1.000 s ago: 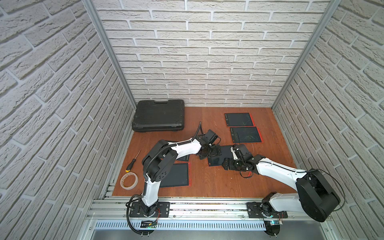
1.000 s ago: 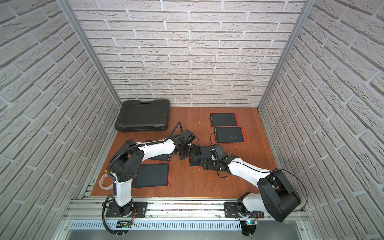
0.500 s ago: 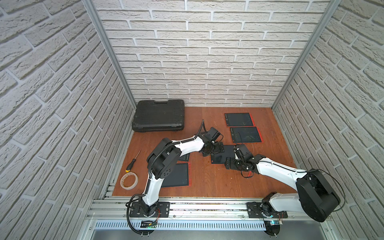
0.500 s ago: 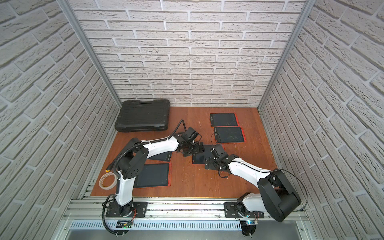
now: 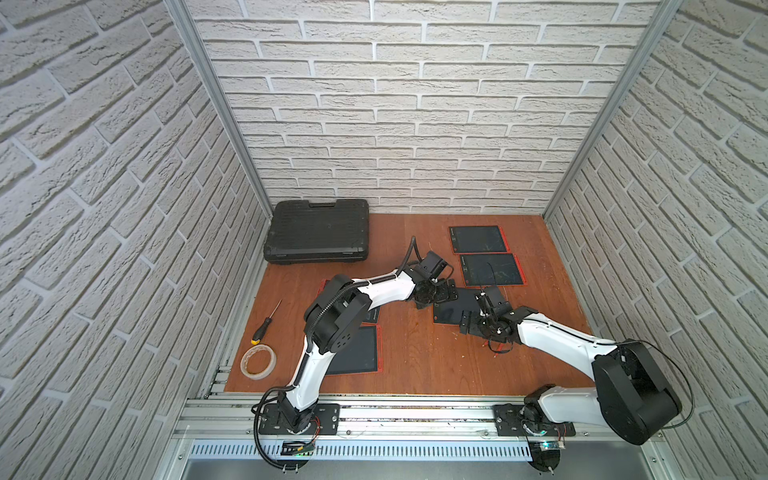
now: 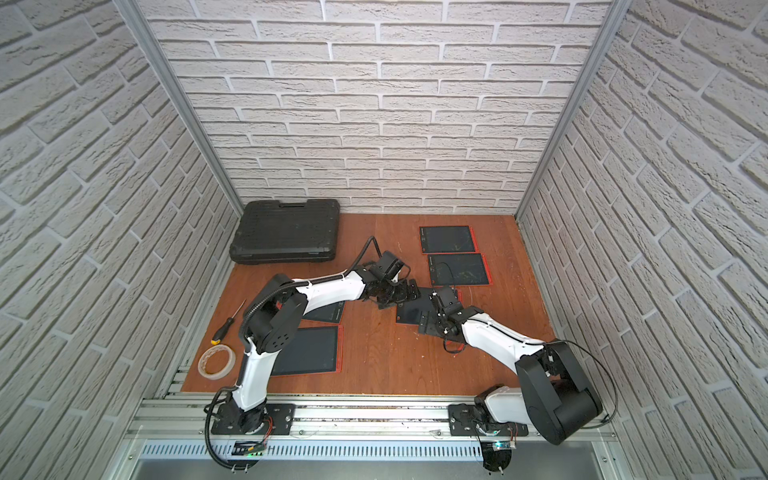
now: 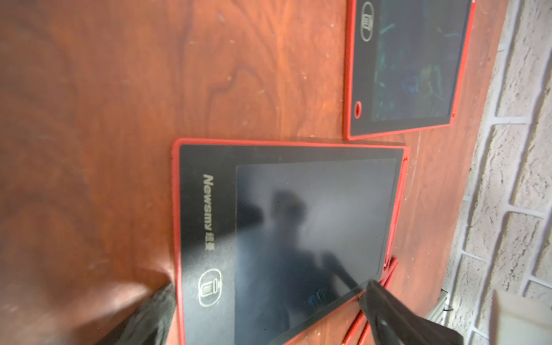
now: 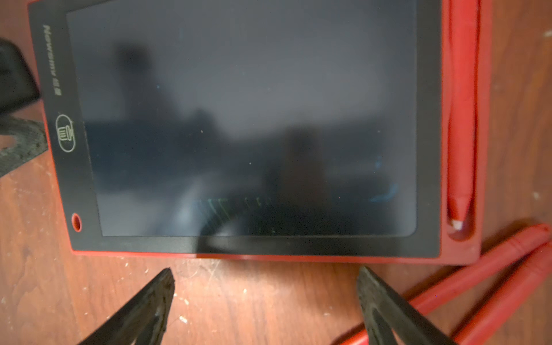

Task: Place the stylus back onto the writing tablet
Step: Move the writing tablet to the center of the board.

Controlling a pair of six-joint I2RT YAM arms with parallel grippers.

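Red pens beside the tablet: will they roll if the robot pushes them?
Probably: the pens look round and slim, so a sideways push could roll them across the smooth table. They look like stiff plastic, likely light. Lying flat, they may be hard to pinch.

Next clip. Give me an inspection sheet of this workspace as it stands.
Surface: wooden table, crumbs by the middle tablet.
Job's things: middle tablet, one stylus in its side slot; two loose styluses on the table beside it.
Clutter: four other tablets, case, screwdriver, tape roll.
Grippers: left gripper open at the middle tablet's edge; right gripper open, empty, fingers short of it.
Cables: loops at both wrists, snagging nothing seen.
Surroundings: brick walls on three sides, rail in front.
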